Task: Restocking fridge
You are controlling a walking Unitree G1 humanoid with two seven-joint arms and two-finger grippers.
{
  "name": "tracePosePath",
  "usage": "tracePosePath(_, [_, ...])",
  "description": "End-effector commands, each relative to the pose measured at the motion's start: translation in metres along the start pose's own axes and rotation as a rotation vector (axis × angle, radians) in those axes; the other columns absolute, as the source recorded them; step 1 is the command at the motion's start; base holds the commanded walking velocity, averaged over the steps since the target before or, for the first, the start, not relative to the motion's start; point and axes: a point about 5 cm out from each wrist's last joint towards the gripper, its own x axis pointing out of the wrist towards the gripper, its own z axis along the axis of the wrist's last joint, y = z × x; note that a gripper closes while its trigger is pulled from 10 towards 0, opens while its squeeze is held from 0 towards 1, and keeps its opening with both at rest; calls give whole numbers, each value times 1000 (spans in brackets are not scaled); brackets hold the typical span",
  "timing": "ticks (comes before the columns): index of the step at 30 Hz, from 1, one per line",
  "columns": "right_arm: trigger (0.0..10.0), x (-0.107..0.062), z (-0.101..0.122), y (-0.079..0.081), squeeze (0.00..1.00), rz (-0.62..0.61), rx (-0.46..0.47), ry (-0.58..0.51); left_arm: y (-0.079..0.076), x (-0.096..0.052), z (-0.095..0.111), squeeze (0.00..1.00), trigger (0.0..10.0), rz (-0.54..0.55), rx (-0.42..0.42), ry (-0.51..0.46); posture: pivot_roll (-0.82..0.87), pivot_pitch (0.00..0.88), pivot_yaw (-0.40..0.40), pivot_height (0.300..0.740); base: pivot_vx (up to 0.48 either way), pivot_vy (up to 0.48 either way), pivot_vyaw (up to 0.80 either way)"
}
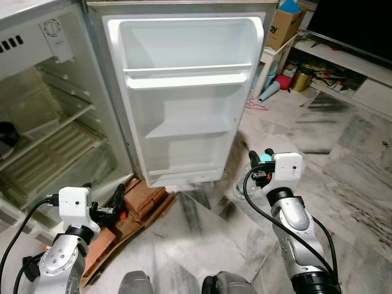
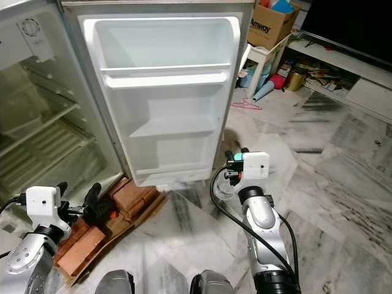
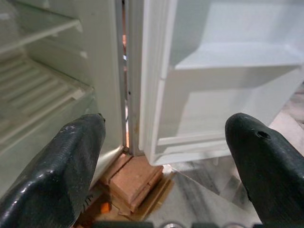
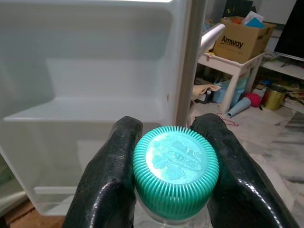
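Note:
The fridge stands open, its white door (image 1: 184,92) swung wide with bare door shelves (image 1: 187,79). Inside the fridge body at the left are glass and wire shelves (image 1: 49,144). My right gripper (image 1: 260,160) is held low in front of the door's right edge, shut on the neck of a clear bottle with a teal ribbed cap (image 4: 175,164); the cap (image 1: 265,157) shows between the fingers (image 4: 107,180). My left gripper (image 1: 104,195) hangs open and holds nothing, low by the fridge's bottom hinge corner, its fingers (image 3: 52,175) spread wide.
Red bricks on cardboard (image 1: 144,199) prop the fridge base. A dark object (image 1: 5,138) sits on a fridge shelf at far left. At back right are an Amway box (image 1: 283,24) on a white stool, a TV (image 1: 355,24) on a low stand, and floor clutter. Marble floor (image 1: 343,159) lies open on the right.

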Motion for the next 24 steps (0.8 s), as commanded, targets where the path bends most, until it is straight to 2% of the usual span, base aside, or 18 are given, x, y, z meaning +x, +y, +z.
tracePosePath(1, [10000, 4, 12, -5, 0, -15, -10, -45, 0, 0, 5, 0, 10000, -9, 3, -13, 80, 77, -58, 740, 364, 259, 0])
tracePosePath(7, [10000, 3, 10, -5, 0, -18, -10, -38, 1, 1, 5, 0, 10000, -10, 0, -6, 82, 78, -57, 740, 324, 331, 0])
tracePosePath(15, [10000, 6, 11, -4, 0, -11, -13, -39, -5, 5, 5, 0, 10000, -30, -5, -7, 82, 76, -59, 740, 284, 376, 0])
tracePosePath(17, [10000, 6, 11, -4, 0, -12, -13, -40, -5, 5, 4, 0, 10000, -32, -4, -6, 83, 76, -59, 740, 304, 0, 0])
tracePosePath(24, [10000, 7, 11, -4, 0, -20, -17, -41, -10, 6, 3, 0, 10000, -45, -3, 2, 85, 75, -59, 740, 0, 0, 0])
